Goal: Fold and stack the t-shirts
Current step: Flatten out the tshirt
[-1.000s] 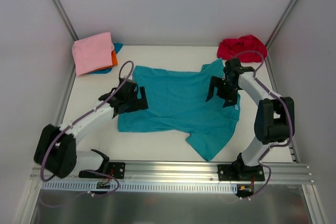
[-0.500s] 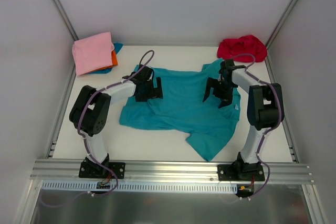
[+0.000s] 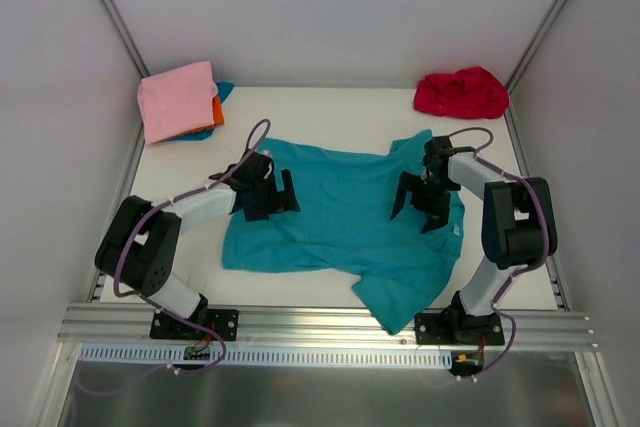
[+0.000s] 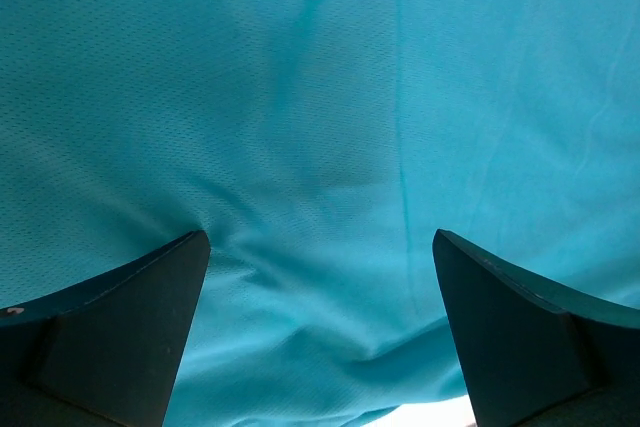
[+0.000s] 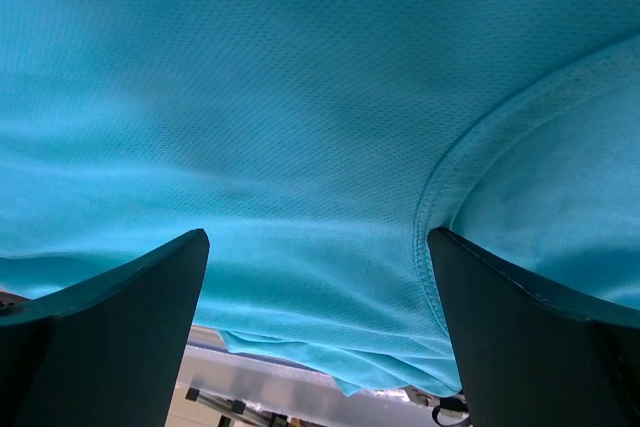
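A teal t-shirt [image 3: 340, 212] lies spread and wrinkled in the middle of the white table [image 3: 330, 112], its nearest corner reaching toward the front rail [image 3: 320, 322]. The left gripper [image 3: 275, 199] is low over the shirt's left part with its jaws spread wide and nothing between them. In the left wrist view both dark fingers [image 4: 130, 327] frame only creased teal cloth. The right gripper [image 3: 418, 209] is over the shirt's right part, near a curved seam that shows in the right wrist view. Its jaws are also wide apart and hold nothing, and its fingers [image 5: 520, 327] sit either side of bare fabric. Whether either set of fingertips presses on the cloth is hard to tell from these angles. In the far left corner a folded pink shirt [image 3: 178, 99] sits on top of an orange one [image 3: 217, 110] and a blue one [image 3: 200, 133]. A red shirt [image 3: 461, 92] lies crumpled in the far right corner, well apart from the teal one.
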